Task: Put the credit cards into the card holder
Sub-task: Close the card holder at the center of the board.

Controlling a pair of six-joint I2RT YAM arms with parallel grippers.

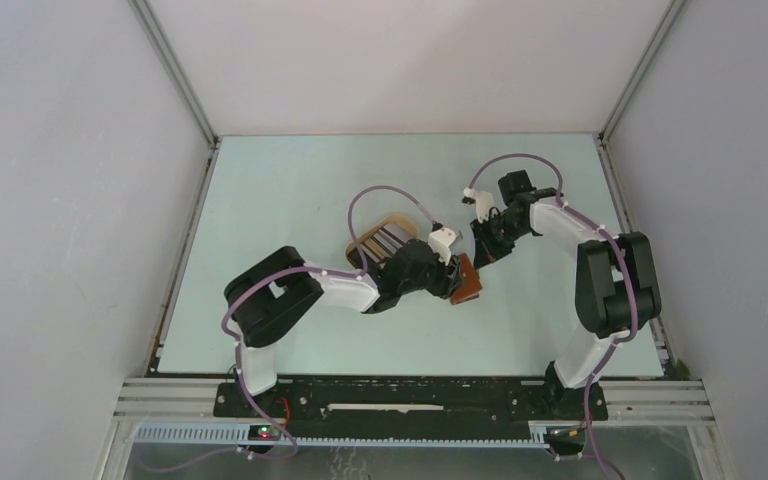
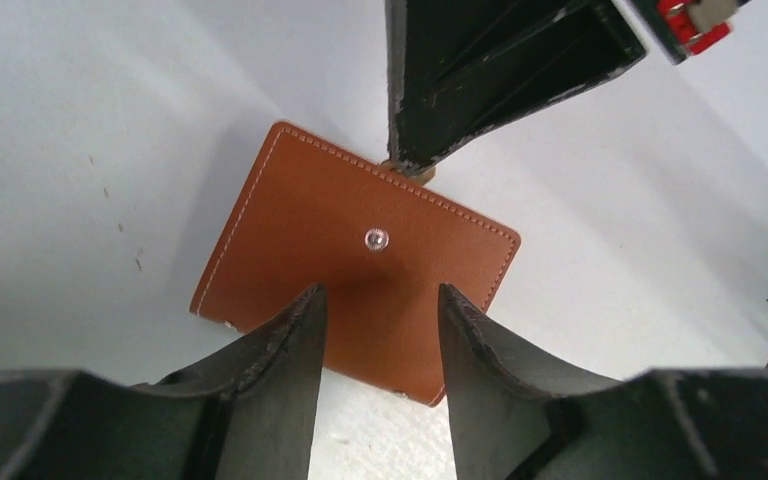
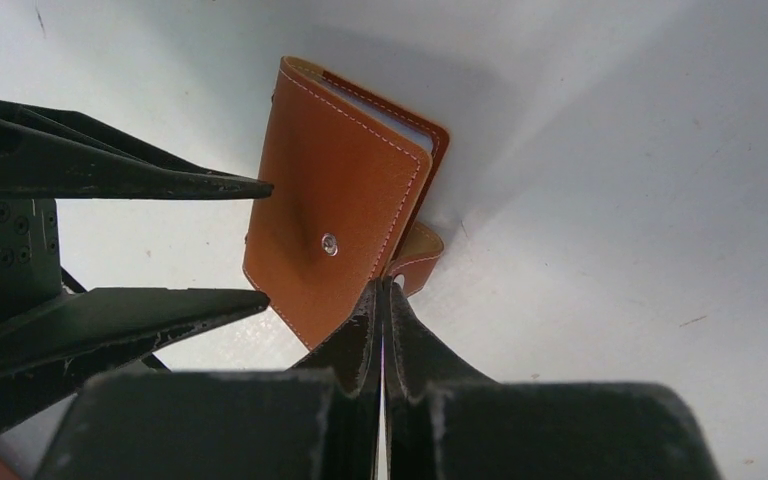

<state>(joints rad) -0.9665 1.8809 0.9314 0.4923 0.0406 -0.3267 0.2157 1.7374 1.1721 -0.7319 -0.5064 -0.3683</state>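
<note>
Just left of the worktop's middle, thin plastic credit cards (image 1: 392, 238) stand in an oval tan tray (image 1: 353, 248). Right of it, my left claw (image 2: 380, 295) hangs spread over the closed reddish-brown leather bifold card holder (image 2: 340, 225), which sits near the middle, slightly toward the right edge. My right claw (image 3: 381, 292), fingers pressed together, appears to pinch its small snap tab (image 3: 418, 258). I judge the card holder light, soft and apt to slide or flop shut, so one claw should pin a cover while the other lifts the tab. The cards look stiff and slick: take them by an edge.
</note>
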